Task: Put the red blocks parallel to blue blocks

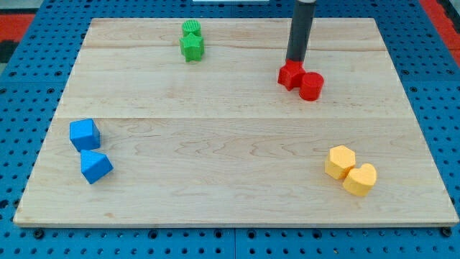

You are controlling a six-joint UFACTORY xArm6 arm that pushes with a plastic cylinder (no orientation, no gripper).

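The tip [294, 62], holding nothing, touches the red blocks [301, 80] from above. The blue blocks [90, 150] sit far left, so the pair looks unaligned yet.

The board [237, 144] was pale wood with a faint straight grain and thin darker seam lines running across it. Around it lay a blue surface [29, 65] patterned with a regular grid of small dark holes. Two blocks were bright red: a star-like block [290, 75] and a cylinder [311, 86]. The rod above them was dark grey, down to the tip [294, 63]. The two green blocks [191, 40] were a vivid green, the upper one ribbed. The blue cube [85, 134] and blue wedge [95, 166] were sky blue. The hexagonal block [340, 161] and heart-shaped block [360, 179] were warm yellow.
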